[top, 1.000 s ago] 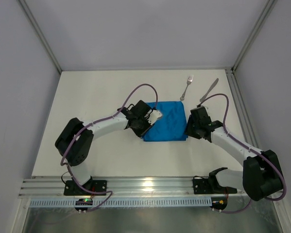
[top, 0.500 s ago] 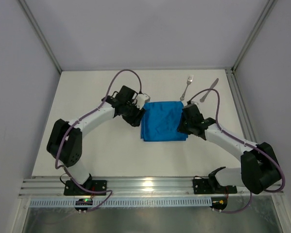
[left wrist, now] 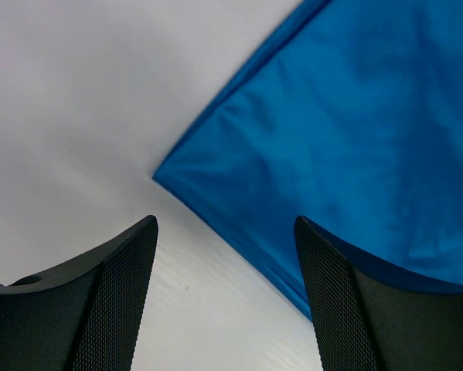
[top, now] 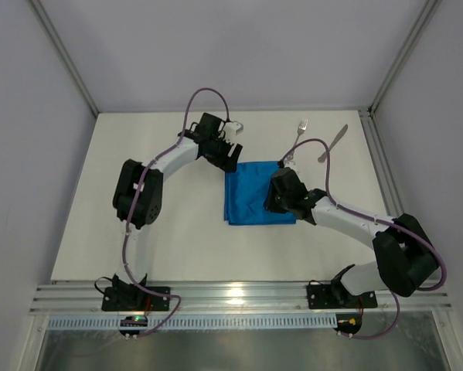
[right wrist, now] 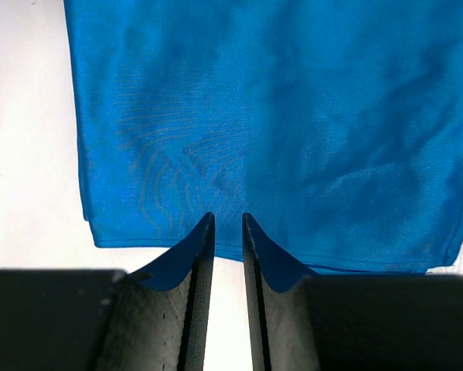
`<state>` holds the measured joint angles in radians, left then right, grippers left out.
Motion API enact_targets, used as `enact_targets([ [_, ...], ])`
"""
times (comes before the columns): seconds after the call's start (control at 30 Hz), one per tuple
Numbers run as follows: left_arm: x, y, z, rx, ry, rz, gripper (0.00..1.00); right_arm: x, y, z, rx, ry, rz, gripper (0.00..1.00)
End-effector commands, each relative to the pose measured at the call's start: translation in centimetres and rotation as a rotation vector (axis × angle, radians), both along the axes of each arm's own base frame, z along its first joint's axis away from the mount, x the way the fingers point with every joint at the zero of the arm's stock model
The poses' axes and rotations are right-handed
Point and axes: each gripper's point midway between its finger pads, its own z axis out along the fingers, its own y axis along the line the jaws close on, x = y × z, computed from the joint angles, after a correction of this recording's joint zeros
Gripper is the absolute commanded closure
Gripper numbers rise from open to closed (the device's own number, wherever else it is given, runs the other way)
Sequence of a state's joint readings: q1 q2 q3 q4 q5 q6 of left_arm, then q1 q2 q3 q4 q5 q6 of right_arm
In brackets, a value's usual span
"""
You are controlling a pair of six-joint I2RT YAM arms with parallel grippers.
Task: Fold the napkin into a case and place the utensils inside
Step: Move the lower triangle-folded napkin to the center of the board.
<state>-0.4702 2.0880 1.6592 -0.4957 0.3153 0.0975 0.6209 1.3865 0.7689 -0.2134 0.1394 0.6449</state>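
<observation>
Lying flat on the white table (top: 138, 224), the napkin (top: 246, 202) is folded into a bright blue, roughly square pad. Layered edges show along its left side and its near side. It is not yet a narrow case, and neither utensil is in it.

My right gripper (top: 280, 193) sits over the napkin's right half. In the wrist view its fingers (right wrist: 194, 294) are clenched almost together, with only a thin slit between them, and their tips stand at the napkin's near edge. Through the slit I see flat cloth and then bare table. I cannot tell whether the tips press on the cloth.

My left gripper (top: 225, 153) hangs at the napkin's far left corner. Its fingers (left wrist: 111, 297) are spread wide and grasp nothing. That corner of the cloth points into the gap between them, with white table on the left of it.

Beyond the napkin's far edge, near its right corner, lies the fork (top: 297, 139). Its handle end is just beside the cloth and its tines point away from it. The knife (top: 333, 143) lies further to the right of the fork, apart from the napkin and slanted much the same way, with its blade end away from the cloth. Neither gripper touches either of them.
</observation>
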Motion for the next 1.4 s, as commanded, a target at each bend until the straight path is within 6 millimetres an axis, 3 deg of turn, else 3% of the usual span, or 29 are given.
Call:
enact_targets([
  [0.0,2.5,-0.5,-0.8,-0.041,0.05,0.063,0.27,1.0,1.0,0.9,0.04,-0.049,-0.018,0.76],
  [0.07,3.4,-0.4,-1.2,-0.035,0.055,0.082,0.27,0.7,1.1,0.5,0.05,-0.045,-0.019,0.76],
  [0.3,3.3,-0.8,-3.6,-0.028,0.099,0.072,0.32,-0.3,1.4,-0.6,0.051,-0.018,-0.002,0.76],
  [0.4,2.9,-0.5,-4.5,-0.013,0.123,0.071,0.42,-0.5,1.2,-0.9,0.057,-0.015,-0.01,0.76],
  [0.53,2.2,-0.3,-5.4,-0.006,0.151,0.065,0.67,-0.6,1.1,-0.6,0.061,-0.023,-0.008,0.76],
  [0.6,1.9,-0.2,-5.8,-0.003,0.16,0.059,0.71,-0.7,1.0,-0.2,0.057,-0.032,-0.002,0.76],
  [0.77,1.0,1.3,-6.3,0.019,0.174,0.07,0.97,-1.0,0.9,0.5,0.057,-0.05,0.023,0.76],
  [0.8,1.2,1.8,-5.4,0.013,0.157,0.078,1.0,-1.0,0.9,0.9,0.063,-0.058,0.031,0.76],
  [0.87,0.4,3.2,-5.9,0.036,0.16,0.081,1.0,-1.2,1.1,1.1,0.065,-0.066,0.061,0.76],
  [0.9,0.6,3.6,-5.0,0.005,0.146,0.078,1.0,-1.4,1.3,1.4,0.074,-0.068,0.078,0.76],
  [1.0,-0.7,5.1,-4.8,-0.002,0.18,0.087,1.0,-1.4,1.8,2.0,0.083,-0.08,0.114,0.76],
  [1.07,-1.6,5.7,-3.6,0.006,0.157,0.067,1.0,-1.5,2.3,2.5,0.098,-0.083,0.147,0.76],
  [1.1,-2.8,6.3,-4.1,0.017,0.182,0.063,1.0,-1.6,2.5,2.6,0.103,-0.079,0.155,0.76],
  [1.17,-4.5,7.0,-3.3,0.026,0.187,0.043,1.0,-1.6,2.9,2.9,0.112,-0.078,0.166,0.76],
  [1.23,-7.3,7.9,-4.3,0.052,0.238,0.025,1.0,-1.6,3.1,3.0,0.116,-0.073,0.165,0.76],
  [1.27,-7.9,8.4,-3.6,0.058,0.217,0.004,1.0,-1.7,3.1,2.8,0.114,-0.062,0.162,0.76],
  [1.37,-9.7,10.4,-4.7,0.121,0.229,-0.004,1.0,-1.7,2.7,2.3,0.098,-0.037,0.13,0.76],
])
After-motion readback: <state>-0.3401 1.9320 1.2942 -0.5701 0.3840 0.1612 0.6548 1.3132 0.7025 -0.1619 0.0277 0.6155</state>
